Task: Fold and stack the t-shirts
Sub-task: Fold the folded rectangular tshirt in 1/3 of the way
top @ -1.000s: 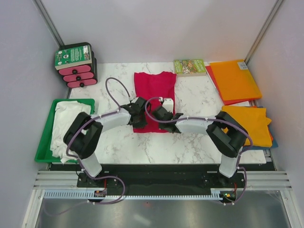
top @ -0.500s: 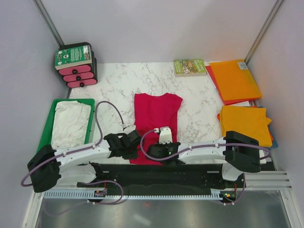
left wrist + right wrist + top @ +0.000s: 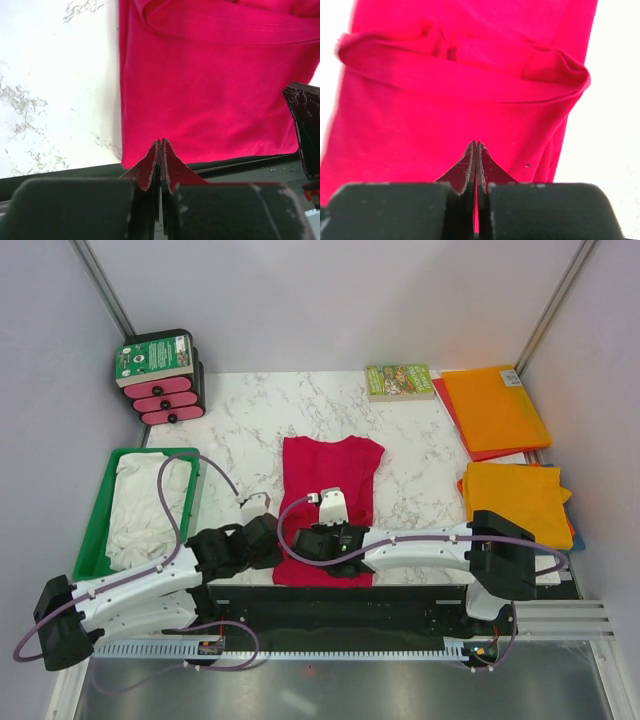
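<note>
Red t-shirt (image 3: 330, 480) flat on the table (image 3: 430, 455) near its front edge, left claw (image 3: 160, 148) and right claw (image 3: 476, 149) both shut and empty above it, green tray (image 3: 95, 532) at left holding a white t-shirt (image 3: 145, 505), orange t-shirts (image 3: 515, 495) at right, small book (image 3: 399, 380) at the far edge.

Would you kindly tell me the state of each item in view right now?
red t-shirt, folded narrow, lying flat, near hem free.
left claw, shut, empty.
right claw, shut, empty.
white t-shirt, crumpled in green tray.
orange t-shirts, folded flat, right side.
book, closed.
</note>
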Robot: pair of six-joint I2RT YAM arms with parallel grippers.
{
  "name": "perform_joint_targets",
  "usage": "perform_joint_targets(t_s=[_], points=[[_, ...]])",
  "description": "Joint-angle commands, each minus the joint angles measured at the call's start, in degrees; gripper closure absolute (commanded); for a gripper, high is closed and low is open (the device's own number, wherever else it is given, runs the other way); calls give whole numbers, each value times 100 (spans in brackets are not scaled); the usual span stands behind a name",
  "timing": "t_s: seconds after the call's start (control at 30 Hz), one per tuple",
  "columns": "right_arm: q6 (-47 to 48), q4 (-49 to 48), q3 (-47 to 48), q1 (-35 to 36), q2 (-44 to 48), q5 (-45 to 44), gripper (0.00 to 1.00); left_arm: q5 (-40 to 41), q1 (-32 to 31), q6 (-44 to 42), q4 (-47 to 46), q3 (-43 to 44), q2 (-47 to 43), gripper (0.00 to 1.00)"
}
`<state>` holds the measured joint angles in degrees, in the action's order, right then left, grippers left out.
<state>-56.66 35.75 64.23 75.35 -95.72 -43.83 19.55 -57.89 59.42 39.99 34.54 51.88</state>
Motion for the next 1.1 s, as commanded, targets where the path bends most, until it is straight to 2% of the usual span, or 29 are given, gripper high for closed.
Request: perform_joint_targets(t_s=[0.0, 0.23, 0.47, 0.9, 1.0, 1.07], points=[[24, -103, -252, -82, -192, -20, 100, 303, -21, 500, -70, -308, -336, 98], [340, -489, -192, -609, -570, 77, 100, 330, -21, 518, -201, -361, -284, 98], [797, -648, 423, -1145, -1220, 130, 100, 242, -21, 430, -272, -370, -81, 98], [1202, -920, 1276, -2146, -1545, 208, 100, 295, -21, 334, -404, -396, 112, 98], [1272, -851, 1513, -2480, -1967, 340, 100, 277, -30, 325, -474, -396, 304, 98], [1281, -666, 1602, -2543, -2004, 131, 100, 269, -21, 229, -466, -317, 402, 98]])
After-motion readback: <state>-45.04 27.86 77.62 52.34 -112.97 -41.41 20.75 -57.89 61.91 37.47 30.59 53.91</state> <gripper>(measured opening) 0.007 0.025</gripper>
